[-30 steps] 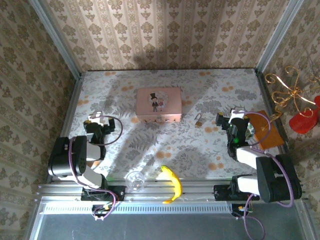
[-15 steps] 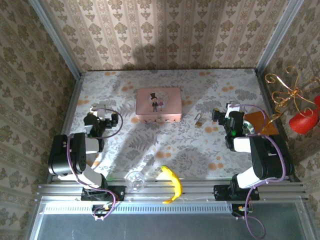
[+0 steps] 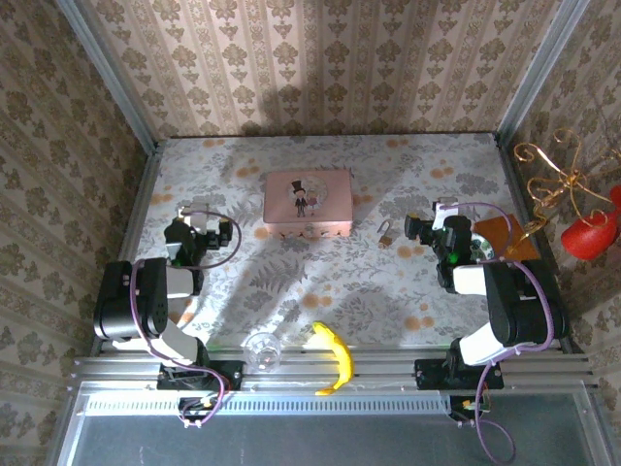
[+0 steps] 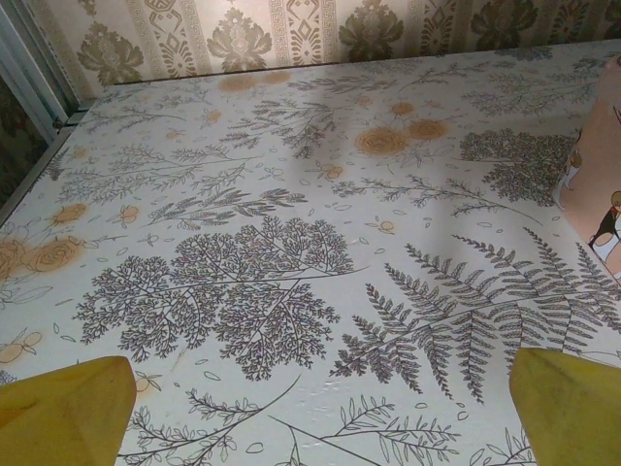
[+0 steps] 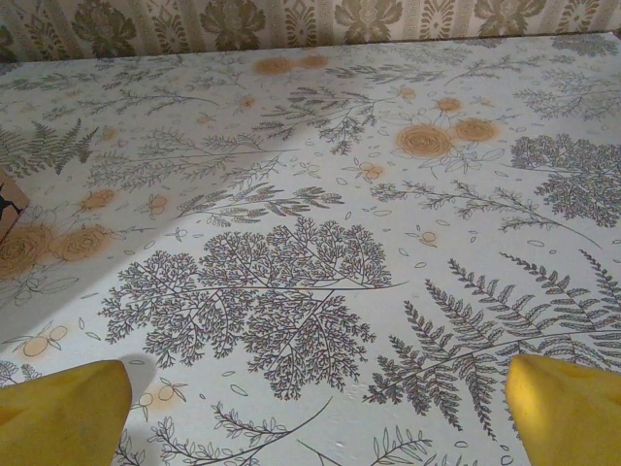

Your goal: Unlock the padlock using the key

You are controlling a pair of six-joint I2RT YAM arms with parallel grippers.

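Floral tabletop [image 3: 320, 282] was seen with a tiny brass-coloured padlock [image 3: 386, 233] lying on it, thin silvery shackle attached.
It was placed between the closed pink tin [image 3: 309, 204], contents hidden, and the right gripper [image 5: 315, 413]; that and the left gripper [image 4: 318, 413] were spread apart, nothing clamped.

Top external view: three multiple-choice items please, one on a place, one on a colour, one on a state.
1. Where is the padlock? A) on the pink tin lid B) on the table, between tin and right gripper C) in the left gripper
2. Tin colour? A) blue B) pink C) green
3. Grippers? A) both open, empty B) both shut C) left shut on padlock
Key: 1B, it lies on the table just right of the tin; 2B, the lid is pink; 3A, wrist views show yellow fingertips wide apart, bare table between.
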